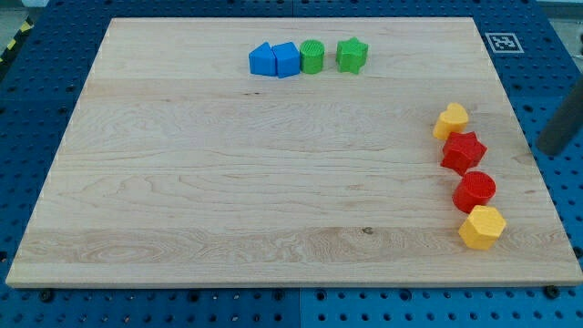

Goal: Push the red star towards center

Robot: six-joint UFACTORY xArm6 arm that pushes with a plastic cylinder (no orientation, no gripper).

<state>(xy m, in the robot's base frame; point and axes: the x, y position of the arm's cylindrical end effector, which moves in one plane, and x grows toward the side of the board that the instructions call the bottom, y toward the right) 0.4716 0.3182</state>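
Observation:
The red star lies near the view's right edge of the wooden board. A yellow heart touches it from above. A red cylinder sits just below it, and a yellow hexagon below that. My tip is at the far right, off the board's right edge, level with the red star and roughly 90 px to its right, not touching any block.
Near the view's top edge stand two blue blocks, a green cylinder and a green star in a row. A fiducial marker lies at the top right on the blue pegboard.

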